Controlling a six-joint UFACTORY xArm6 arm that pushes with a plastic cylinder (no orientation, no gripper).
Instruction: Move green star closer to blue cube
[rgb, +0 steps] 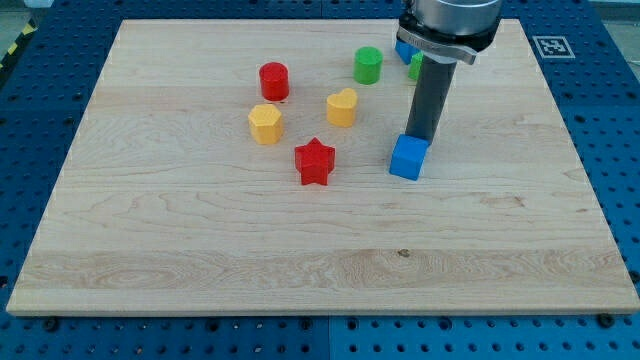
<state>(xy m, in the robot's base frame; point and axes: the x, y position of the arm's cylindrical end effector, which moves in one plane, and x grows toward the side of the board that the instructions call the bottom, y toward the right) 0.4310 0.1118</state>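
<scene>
My tip (419, 136) sits at the upper edge of the blue cube (408, 157), touching or nearly so — the tool is a bare rod, nothing gripped. Green star (414, 67) mostly hidden behind the arm, near the tabletop's (300, 250) top edge; shape not confirmable. Green cylinder (367, 64) lies just to its left.

One camera looks down at a slant from the near edge, taking in the whole wooden board (200, 260).
</scene>
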